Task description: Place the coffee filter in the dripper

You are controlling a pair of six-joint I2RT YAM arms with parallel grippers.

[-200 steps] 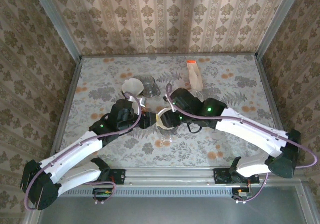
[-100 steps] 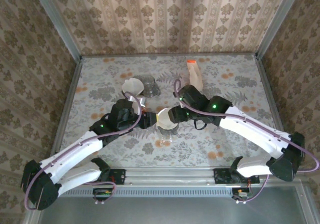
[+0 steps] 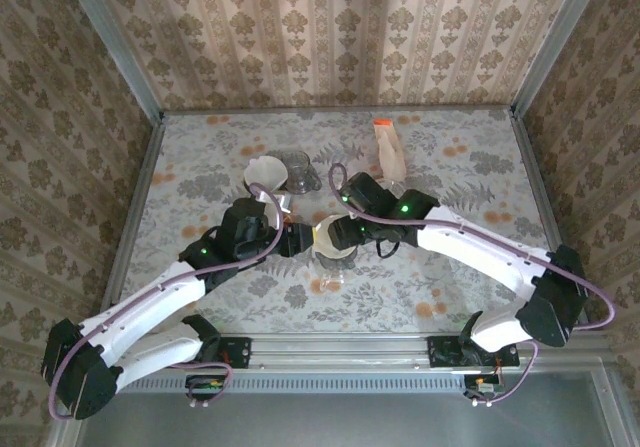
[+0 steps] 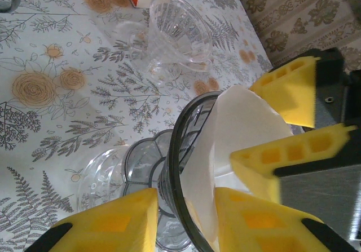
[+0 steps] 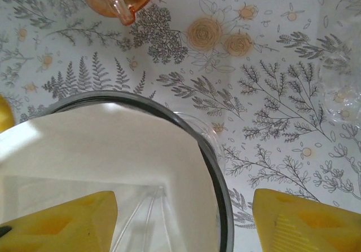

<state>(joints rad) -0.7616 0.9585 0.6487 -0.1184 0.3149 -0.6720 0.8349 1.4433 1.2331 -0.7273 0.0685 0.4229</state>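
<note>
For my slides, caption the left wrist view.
Left end effector grips the dripper by its rim, paper filter inside.

The paper coffee filter (image 5: 113, 150) is plain white, the clear glass dripper (image 4: 171, 173) dark-rimmed; the pale desk (image 5: 271, 83) bears grey ferns, orange roses.

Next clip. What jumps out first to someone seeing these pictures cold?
At the centre of the table, a dripper holds a white filter. The left gripper clamps its dark rim; the right gripper hangs open above, one finger over the paper.
</note>
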